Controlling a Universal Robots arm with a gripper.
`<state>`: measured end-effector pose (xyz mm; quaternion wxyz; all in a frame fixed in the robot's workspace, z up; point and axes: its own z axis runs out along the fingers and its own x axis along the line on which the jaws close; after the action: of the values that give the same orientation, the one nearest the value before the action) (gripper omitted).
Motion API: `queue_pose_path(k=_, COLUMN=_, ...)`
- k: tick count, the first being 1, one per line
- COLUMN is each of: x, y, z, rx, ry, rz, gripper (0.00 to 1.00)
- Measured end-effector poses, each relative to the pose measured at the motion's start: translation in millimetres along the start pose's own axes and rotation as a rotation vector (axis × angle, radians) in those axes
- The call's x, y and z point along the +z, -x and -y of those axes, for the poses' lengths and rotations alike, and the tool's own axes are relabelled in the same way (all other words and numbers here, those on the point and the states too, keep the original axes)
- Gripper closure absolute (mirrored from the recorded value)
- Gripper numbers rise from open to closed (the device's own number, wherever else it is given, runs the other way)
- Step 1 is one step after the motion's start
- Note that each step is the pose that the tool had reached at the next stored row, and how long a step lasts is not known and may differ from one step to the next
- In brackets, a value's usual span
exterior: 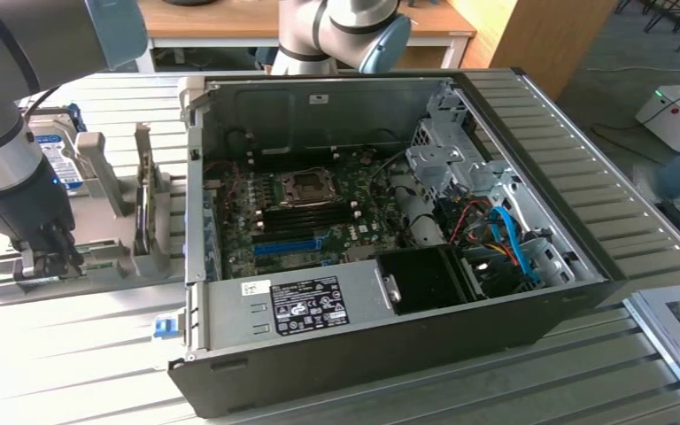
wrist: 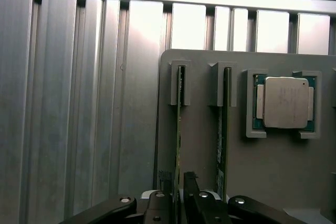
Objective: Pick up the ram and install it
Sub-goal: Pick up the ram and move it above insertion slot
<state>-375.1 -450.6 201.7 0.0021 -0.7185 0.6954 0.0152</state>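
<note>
End effector at ram in holder

No readable text anywhere

**Computer case**: lies open on its side at the middle of the slatted table.
- Inside the case: motherboard on the floor; power supply along the near wall; drive cage and cables toward the exterior view's right.
- Beside the case, to the exterior view's left: holder on the table.
- In the holder: the ram on edge in a slot; second stick in the next slot, parallel; processor in a pocket just beyond that stick.
- Gripper: over the ram, at the holder's near end, on the side away from the case.
- Behind the case: desk and second arm's base.
</note>
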Motion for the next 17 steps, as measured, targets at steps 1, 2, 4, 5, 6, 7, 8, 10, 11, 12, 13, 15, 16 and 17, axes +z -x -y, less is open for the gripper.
queue_pose_path(k=1, x=0.0, y=0.0, z=0.0, rx=0.0, ry=0.0, rz=0.0001, gripper=0.76)
queue_pose_path(k=2, x=0.0, y=0.0, z=0.0, rx=0.0, ry=0.0, rz=0.0, gripper=0.76)
queue_pose_path(k=4, x=0.0, y=0.0, z=0.0, rx=0.0, ry=0.0, rz=0.0, gripper=0.76)
queue_pose_path(k=5, x=0.0, y=0.0, z=0.0, rx=0.0, ry=0.0, rz=0.0, gripper=0.76)
queue_pose_path(k=6, x=0.0, y=0.0, z=0.0, rx=0.0, ry=0.0, rz=0.0, gripper=0.76)
queue_pose_path(k=7, x=0.0, y=0.0, z=0.0, rx=0.0, ry=0.0, rz=0.0, gripper=0.76)
queue_pose_path(k=8, x=0.0, y=0.0, z=0.0, rx=0.0, ry=0.0, rz=0.0, gripper=0.76)
queue_pose_path(k=10, x=0.0, y=0.0, z=0.0, rx=0.0, ry=0.0, rz=0.0, gripper=0.84)
queue_pose_path(k=11, x=0.0, y=0.0, z=0.0, rx=0.0, ry=0.0001, rz=0.0001, gripper=0.84)
queue_pose_path(k=12, x=0.0, y=0.0, z=0.0, rx=0.0, ry=0.0, rz=0.0001, gripper=0.84)
queue_pose_path(k=13, x=0.0, y=0.0, z=0.0, rx=0.0, ry=0.0, rz=0.0, gripper=0.89)
queue_pose_path(k=15, x=0.0, y=0.0, z=0.0, rx=0.0, ry=0.0, rz=0.0, gripper=0.89)
queue_pose_path(k=16, x=0.0, y=0.0, z=0.0, rx=0.0, ry=-0.0001, rz=0.0001, gripper=0.89)
queue_pose_path(k=17, x=0.0, y=0.0, z=0.0, rx=0.0, ry=0.0, rz=0.0, gripper=0.89)
